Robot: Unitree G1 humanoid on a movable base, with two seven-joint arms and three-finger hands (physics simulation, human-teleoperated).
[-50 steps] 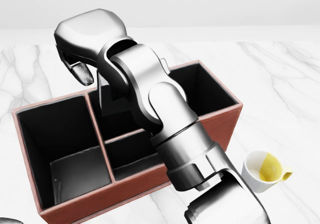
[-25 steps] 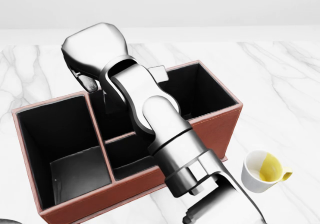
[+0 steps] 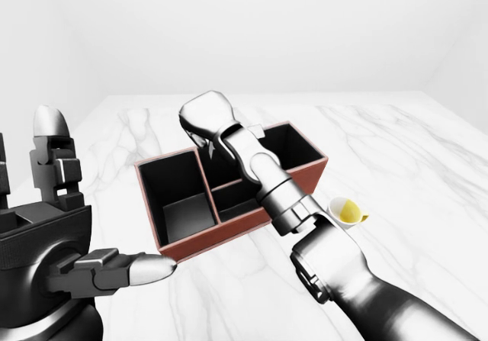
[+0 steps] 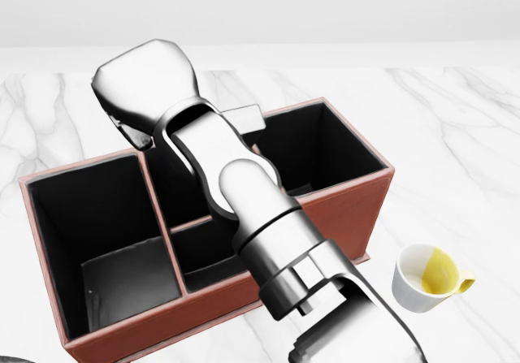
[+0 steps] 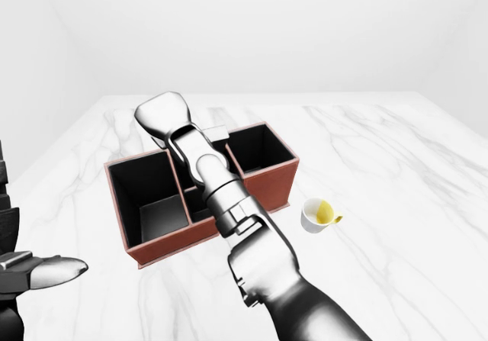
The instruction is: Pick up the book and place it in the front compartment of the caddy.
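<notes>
White marble table (image 4: pixel 455 119); right hand (image 4: pixel 146 83) over caddy (image 4: pixel 341 205); no writing legible.

A: What sort of place is shown?

B: A bare simulated room, not a real home or kitchen. Blank white walls (image 3: pixel 305 28) are seen, flatly rendered.

A: And what else points to that?

B: A white marble counter (image 3: pixel 404 150) fills the view. Only a brown caddy (image 5: pixel 252 184) and a white cup (image 5: pixel 313 217) with yellow inside are set on it.
</notes>
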